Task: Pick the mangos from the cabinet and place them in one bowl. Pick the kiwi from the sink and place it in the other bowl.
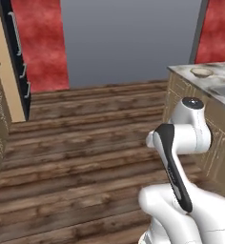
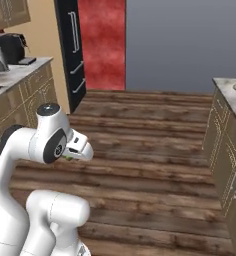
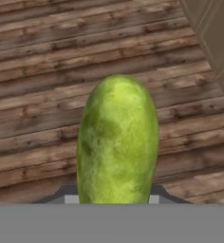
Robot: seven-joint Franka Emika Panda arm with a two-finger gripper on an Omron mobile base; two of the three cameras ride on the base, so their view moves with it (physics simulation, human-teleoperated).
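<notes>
1. Left base view: the white arm point(image 1: 181, 143) is folded over the wooden floor point(image 1: 86, 143). A brown-rimmed bowl point(image 1: 201, 72) sits on the marble table point(image 1: 214, 76) at right.
2. Right base view: a sliver of green fruit shows under the pincer point(image 2: 70, 156), above the floor.
3. Hand view: the pincer point(image 3: 115, 199) is clamped on the long green mango point(image 3: 117, 142), which stands upright between its fingertips over the floor planks.
</notes>
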